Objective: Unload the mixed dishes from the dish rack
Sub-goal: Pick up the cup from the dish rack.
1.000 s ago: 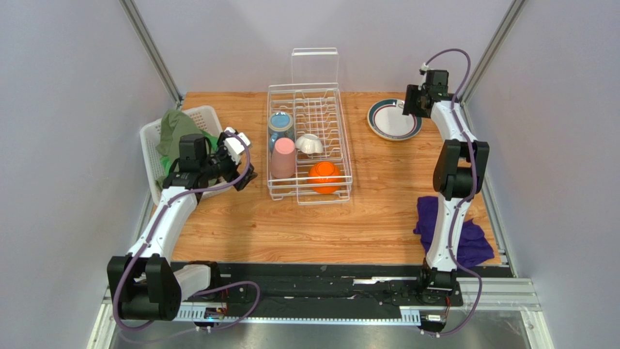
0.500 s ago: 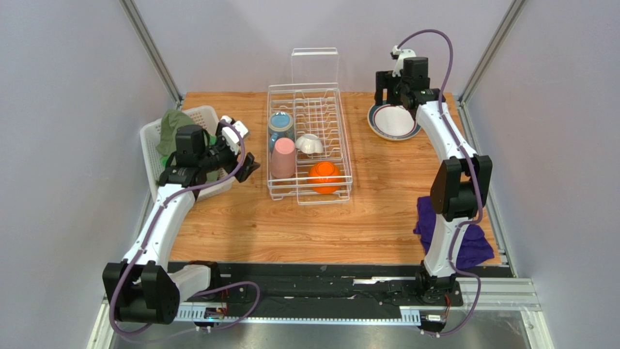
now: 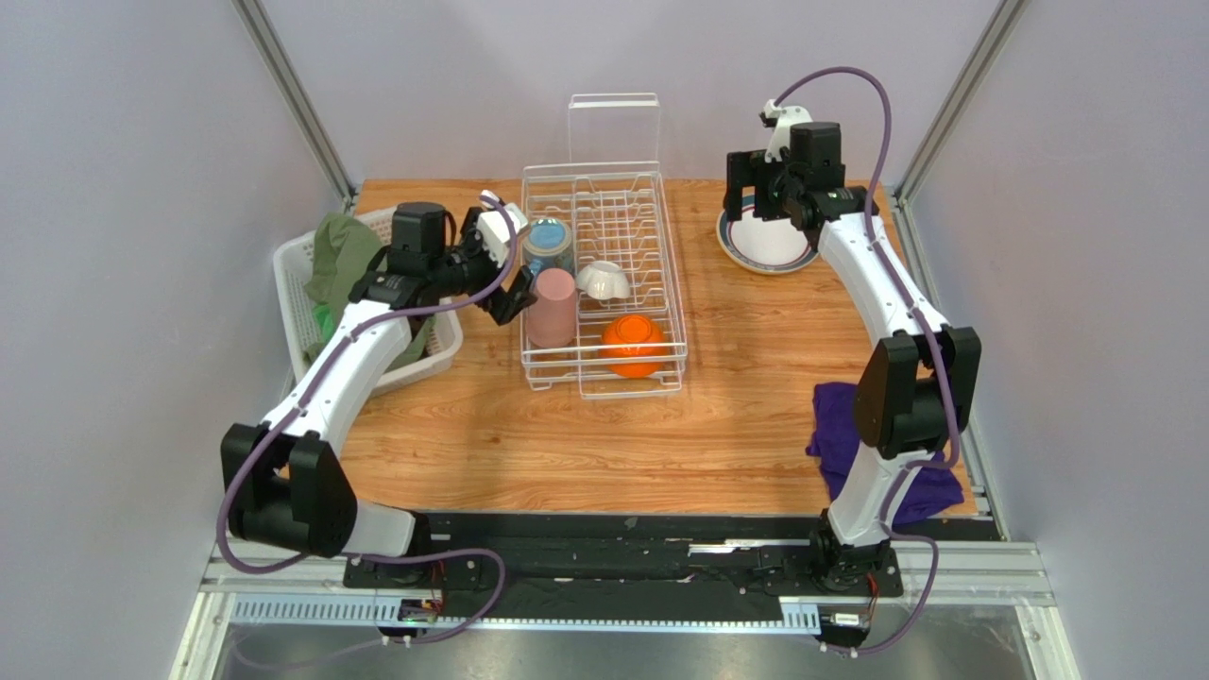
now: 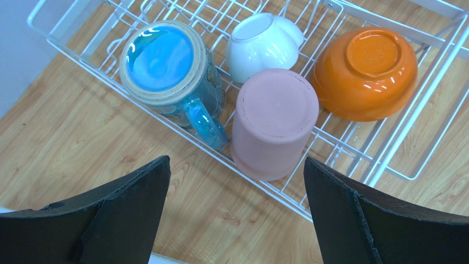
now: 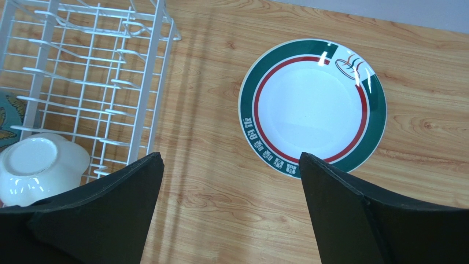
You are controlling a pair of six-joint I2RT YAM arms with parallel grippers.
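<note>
**STATUS: BOTH GRIPPERS RELEASED, FOUR ITEMS IN RACK, ONE PLATE ON TABLE**

**1. Dish rack.** The dish rack (image 3: 603,276) is placed at the middle of the table (image 3: 738,383), with an open wire frame upright at the far end. Four items are held in the near half of the rack, each with its base turned up:
- The blue patterned mug (image 4: 165,71) is seated along the left side, its handle pointed toward the near end.
- The pink cup (image 4: 272,124) is set just beside the mug handle, on the near side.
- The small white cup (image 4: 263,44) is located at the centre, next to the mug and the pink cup.
- The orange bowl (image 4: 371,74) is positioned at the near right corner.

**2. Plate.** The dark-rimmed white plate (image 5: 312,107) is laid flat on the table, right of the rack and apart from it, toward the far right corner.

**3. Left gripper.** The left gripper (image 4: 235,163) is held above the left edge of the rack, over the mug and the pink cup. Its jaws are spread wide and nothing is grasped.

**4. Right gripper.** The right gripper (image 5: 230,157) is held above the table close to the plate. Its jaws are spread wide, nothing is grasped, and the plate is not touched.

**5. Other items.** A white plastic basket (image 3: 305,284) containing a green cloth (image 3: 341,248) is located at the left edge of the table. A purple cloth (image 3: 852,439) is laid at the near right corner.
</note>
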